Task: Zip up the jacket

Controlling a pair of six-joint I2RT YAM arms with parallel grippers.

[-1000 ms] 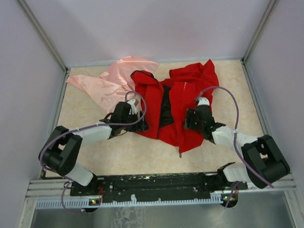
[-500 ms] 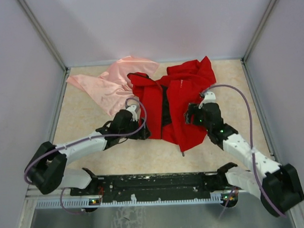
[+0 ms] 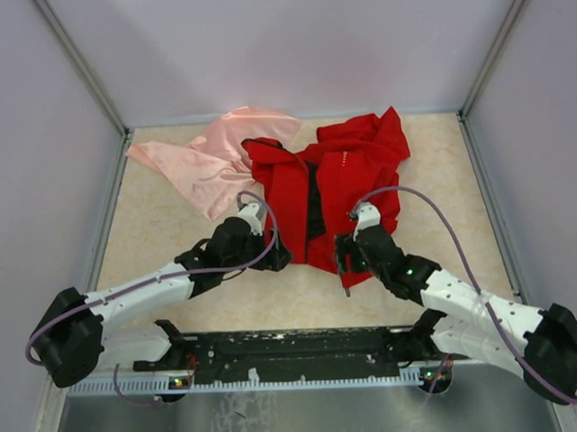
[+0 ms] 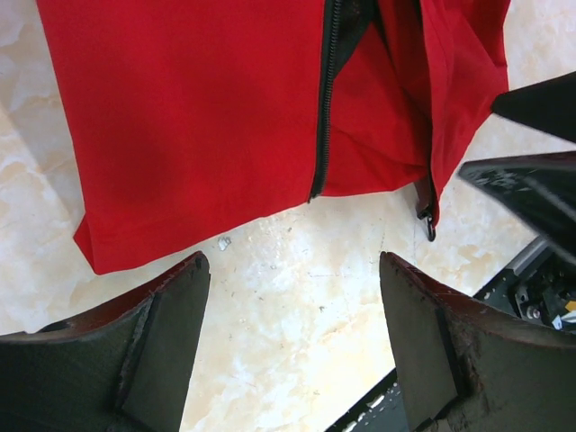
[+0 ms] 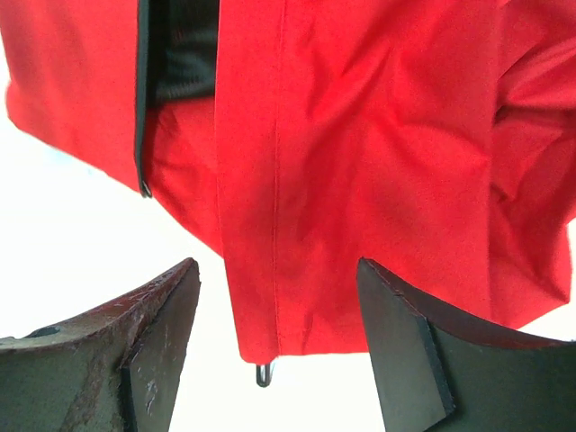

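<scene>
The red jacket (image 3: 340, 190) lies unzipped on the table, its black front zipper (image 3: 314, 201) open down the middle. My left gripper (image 3: 281, 259) is open and empty over bare table, just near of the left panel's hem (image 4: 198, 117). The zipper edge (image 4: 326, 99) ends above its fingers (image 4: 166, 342). My right gripper (image 3: 343, 261) is open, and the right panel's lower corner (image 5: 270, 306) lies between its fingers (image 5: 405, 351), not gripped. A small metal zipper pull (image 5: 263, 374) hangs at that corner and also shows in the left wrist view (image 4: 430, 230).
A pale pink shiny cloth (image 3: 215, 157) lies at the back left, touching the jacket's collar. Grey walls close in the table on three sides. The arms' black base rail (image 3: 293, 349) runs along the near edge. The right gripper's fingers (image 4: 540, 180) show at the left wrist view's right edge.
Both grippers have drawn back toward the near edge to the jacket's hem; the right one also moved left. The jacket lies almost as it did a second ago.
</scene>
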